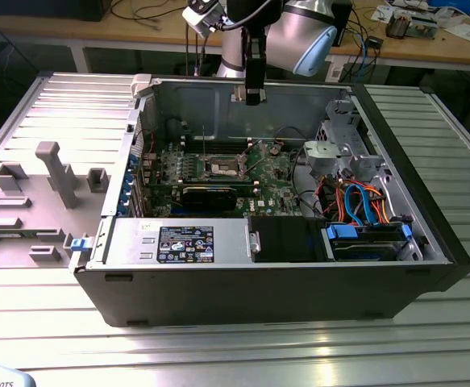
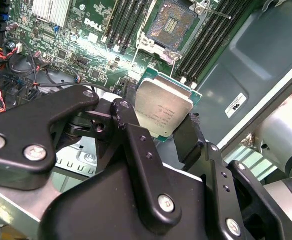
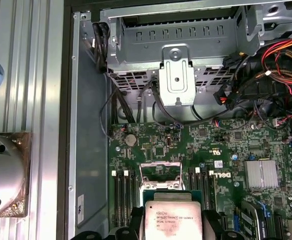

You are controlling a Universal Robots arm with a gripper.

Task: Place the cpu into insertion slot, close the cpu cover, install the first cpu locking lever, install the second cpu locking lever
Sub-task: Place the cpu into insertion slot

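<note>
The pincer [image 2: 158, 120] is pinching the cpu [image 2: 164, 106] by two opposite edges. Its black fingers [image 2: 186, 137] press against the chip's sides, and the silver-grey top faces the camera in both wrist views. In the exterior view the arm [image 1: 299, 36] hangs over the open computer case [image 1: 259, 282], above the case wall farthest from that camera, so the chip is in the air and clear of the board. The insertion slot [image 2: 173, 22] lies near the middle of the green motherboard [image 2: 80, 35], well apart from the chip. Its dark centre is uncovered inside a silvery rim, and long black memory slots [image 2: 128, 25] run on either side of it. The case lies on its side near the middle of the ribbed metal worktop [image 1: 218, 355]. A grey moulded fixture [image 1: 33, 201] rests by the worktop's edge at the exterior view's left. Blue and orange cables [image 1: 363, 201] bunch in the case's corner at the exterior view's right
</note>
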